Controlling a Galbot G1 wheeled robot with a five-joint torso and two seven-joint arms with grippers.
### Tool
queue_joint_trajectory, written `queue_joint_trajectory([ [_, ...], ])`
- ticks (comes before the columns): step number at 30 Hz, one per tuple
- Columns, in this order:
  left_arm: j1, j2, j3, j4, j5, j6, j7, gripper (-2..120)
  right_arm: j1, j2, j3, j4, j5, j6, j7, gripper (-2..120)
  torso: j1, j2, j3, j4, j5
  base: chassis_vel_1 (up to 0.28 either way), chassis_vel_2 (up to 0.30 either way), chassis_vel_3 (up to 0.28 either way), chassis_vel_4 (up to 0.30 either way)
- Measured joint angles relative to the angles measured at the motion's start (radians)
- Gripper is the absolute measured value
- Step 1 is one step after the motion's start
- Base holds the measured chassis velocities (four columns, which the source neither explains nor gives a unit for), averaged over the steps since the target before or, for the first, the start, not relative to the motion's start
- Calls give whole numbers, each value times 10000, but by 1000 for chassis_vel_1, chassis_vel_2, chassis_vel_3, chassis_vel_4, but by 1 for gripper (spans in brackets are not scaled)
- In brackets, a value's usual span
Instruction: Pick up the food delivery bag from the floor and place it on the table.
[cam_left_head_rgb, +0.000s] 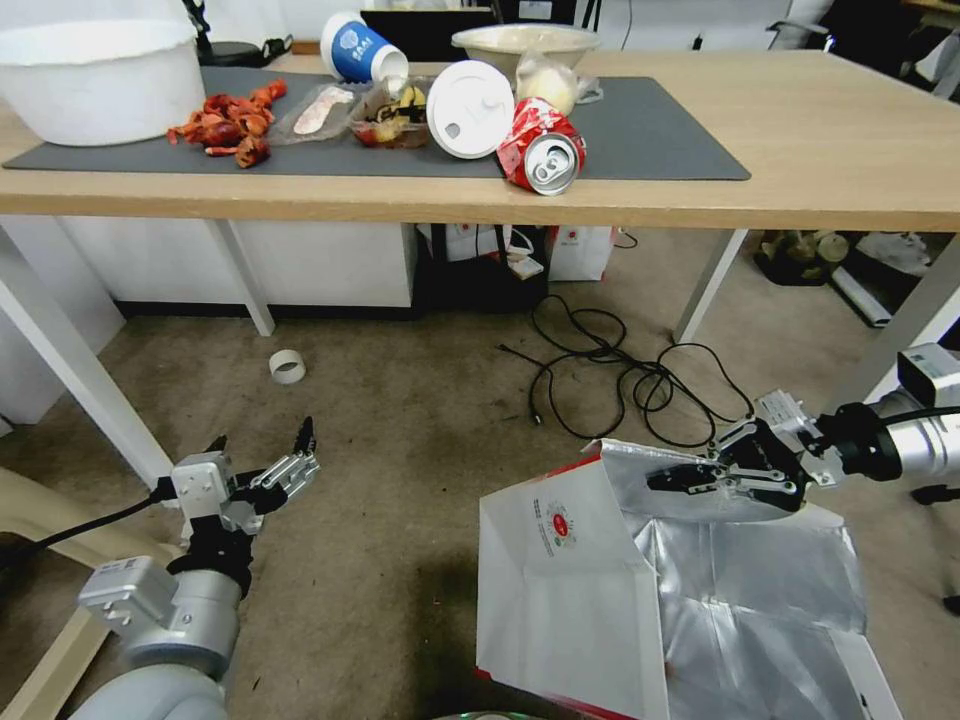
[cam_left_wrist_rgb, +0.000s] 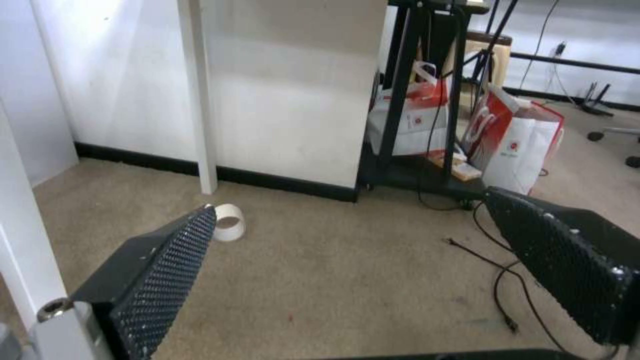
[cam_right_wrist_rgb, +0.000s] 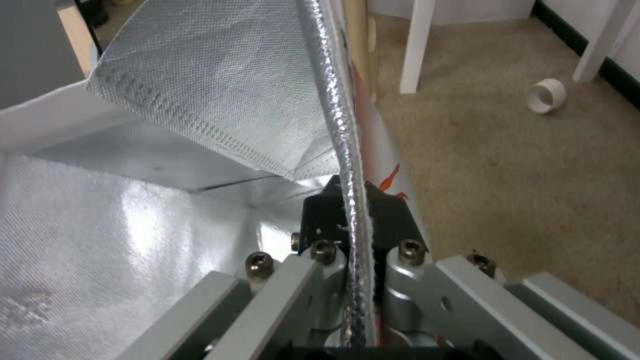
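Bright, even light w/ glare on bag's foil lining (cam_left_head_rgb: 740, 590).

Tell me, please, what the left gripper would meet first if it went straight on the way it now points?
Probably the floor: the left gripper, open, points slightly downward over bare carpet. The white tape roll lies just off that line; depth is unclear.

Place: an office or lab room used for robot trials.
Floor (cam_left_head_rgb: 400, 420): worn brownish carpet, stained — a loose black cable (cam_left_head_rgb: 610, 370) coiled on it and a tape roll (cam_left_head_rgb: 287, 366) near a white leg.
Table (cam_left_head_rgb: 820, 130): light-wood top on white legs, grey mat (cam_left_head_rgb: 650, 135) strewn with staged food litter — a crushed can (cam_left_head_rgb: 540, 150), a cup lid (cam_left_head_rgb: 468, 108).
Far edge: a chair base (cam_left_wrist_rgb: 617, 135) on castors and wall cables.
Under the table: a black stand (cam_left_wrist_rgb: 427, 100) with paper bags (cam_left_wrist_rgb: 527, 145) beside it.
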Motion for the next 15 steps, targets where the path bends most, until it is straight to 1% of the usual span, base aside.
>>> queue_joint_trajectory([
  [15,-5,89,-19,1,-119,85,-18,100,216,88,-246,-98,-11,-79,-151,0,-1,0,0,0,0,0,0,0,0],
])
